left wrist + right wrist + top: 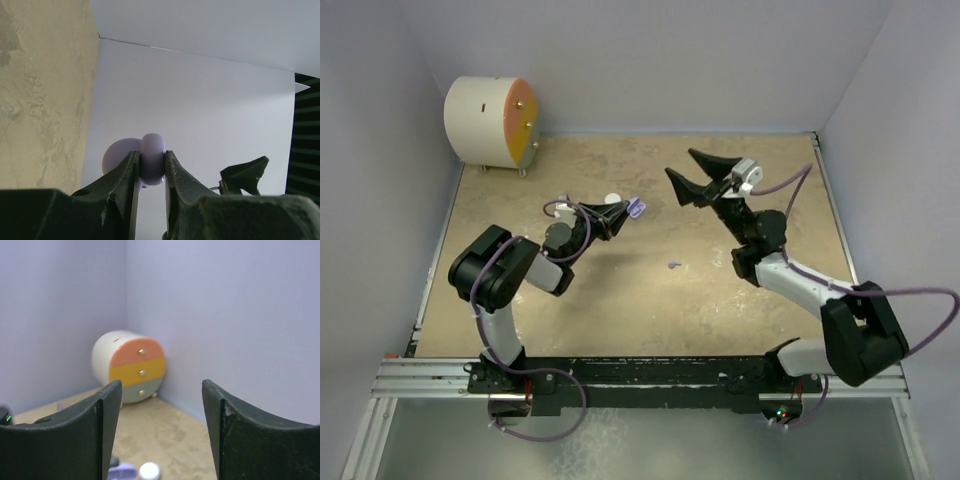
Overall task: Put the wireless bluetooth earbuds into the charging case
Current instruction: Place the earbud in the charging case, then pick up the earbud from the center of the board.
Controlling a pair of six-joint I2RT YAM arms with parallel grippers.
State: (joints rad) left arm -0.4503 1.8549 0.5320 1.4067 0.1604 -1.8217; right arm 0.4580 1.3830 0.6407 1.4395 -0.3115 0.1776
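The left gripper [151, 167] was clamped on the lilac charging case [152, 152], held off the table [620, 300] left of centre. The right gripper [680, 162] hung wide and empty in the upper middle. A lilac earbud [674, 265] lay near centre, so the right arm would likely need to come down squarely over it and pinch it gently.

Charging case [152, 159]: small round lilac puck, held on edge, pinched between the fingers of the left gripper [626, 211], with a paler disc half [119, 154] showing just behind it. Wireless bluetooth earbud [674, 265]: one tiny lilac bud in view, lying loose on the tan table [620, 300] near its middle, well apart from the case.
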